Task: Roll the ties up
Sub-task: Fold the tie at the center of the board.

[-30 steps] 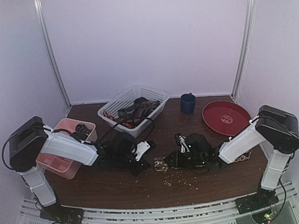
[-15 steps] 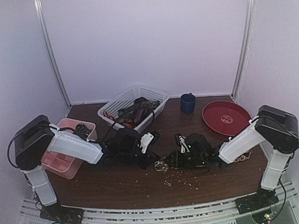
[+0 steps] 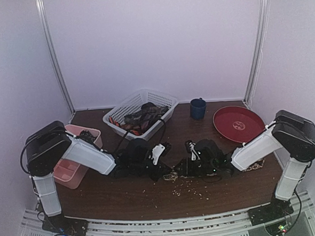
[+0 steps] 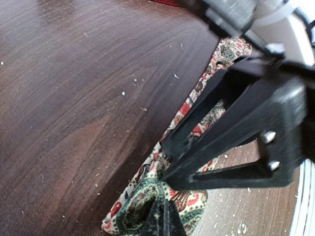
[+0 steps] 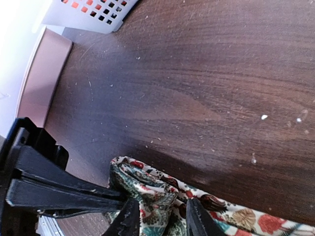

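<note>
While tight on tie [image 4: 139,205], left gripper [image 4: 160,220]

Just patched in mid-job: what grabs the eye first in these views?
Both grippers meet at the centre over one paisley tie: the left gripper is pinched shut on it, and the right gripper straddles a bunched fold. Behind them, the white lattice basket holds more dark ties.

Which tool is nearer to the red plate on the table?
Right. The right tool is at the patterned tie, left of the red plate and nearer the front edge. The left tool pinches that same tie from the other side, farther from the plate.
</note>
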You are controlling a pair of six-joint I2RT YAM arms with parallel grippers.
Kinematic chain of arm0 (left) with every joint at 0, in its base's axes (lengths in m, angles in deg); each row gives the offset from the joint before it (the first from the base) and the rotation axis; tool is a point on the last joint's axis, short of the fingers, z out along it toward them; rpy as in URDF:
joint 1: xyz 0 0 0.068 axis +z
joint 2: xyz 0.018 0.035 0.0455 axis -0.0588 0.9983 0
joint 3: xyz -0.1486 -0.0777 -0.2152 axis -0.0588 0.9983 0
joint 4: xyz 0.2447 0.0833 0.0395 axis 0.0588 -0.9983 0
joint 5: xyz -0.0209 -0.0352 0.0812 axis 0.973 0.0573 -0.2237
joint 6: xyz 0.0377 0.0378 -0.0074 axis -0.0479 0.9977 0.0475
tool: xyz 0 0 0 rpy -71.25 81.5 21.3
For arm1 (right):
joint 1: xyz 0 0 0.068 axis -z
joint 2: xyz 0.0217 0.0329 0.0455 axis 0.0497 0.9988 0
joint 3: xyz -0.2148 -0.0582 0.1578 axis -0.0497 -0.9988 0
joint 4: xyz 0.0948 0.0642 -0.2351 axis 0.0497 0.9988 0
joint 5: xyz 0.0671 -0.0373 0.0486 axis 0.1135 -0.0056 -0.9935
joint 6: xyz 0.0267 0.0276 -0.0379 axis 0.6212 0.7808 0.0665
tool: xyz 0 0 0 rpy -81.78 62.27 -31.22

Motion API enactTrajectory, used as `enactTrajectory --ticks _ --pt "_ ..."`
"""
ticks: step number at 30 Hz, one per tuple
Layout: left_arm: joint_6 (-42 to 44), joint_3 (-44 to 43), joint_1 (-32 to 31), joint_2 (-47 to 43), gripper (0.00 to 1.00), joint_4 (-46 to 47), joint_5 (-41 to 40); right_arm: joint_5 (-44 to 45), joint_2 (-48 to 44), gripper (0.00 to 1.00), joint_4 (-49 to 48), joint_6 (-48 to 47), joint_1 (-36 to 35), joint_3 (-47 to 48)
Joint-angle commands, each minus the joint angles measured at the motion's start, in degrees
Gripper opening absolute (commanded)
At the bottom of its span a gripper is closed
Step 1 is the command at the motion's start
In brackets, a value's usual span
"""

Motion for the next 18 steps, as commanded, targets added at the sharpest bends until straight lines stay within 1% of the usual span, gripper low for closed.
enactTrajectory --ticks 1,4,8,15,18 --pt "-0.39 -0.49 -0.26 1.17 0.0 1.55 -1.53 2.9 -4.78 0.33 5.26 0.7 0.1 0.28" --pt "-0.48 -0.23 -0.27 1.18 0.0 2.25 -1.43 2.09 -5.09 0.32 5.09 1.61 -0.38 0.11" --pt "-0.93 -0.21 -0.26 1.19 0.0 2.96 -1.16 1.37 -3.29 0.28 4.34 2.52 -1.07 0.91" --pt "-2.17 0.03 -0.35 -0.47 0.0 2.7 -1.65 0.71 -0.25 0.19 5.26 2.26 -1.35 2.32" --pt "-3.17 1.66 -0.31 -3.01 0.05 4.21 -3.62 1.22 0.38 0.18 5.79 2.08 -1.33 2.27"
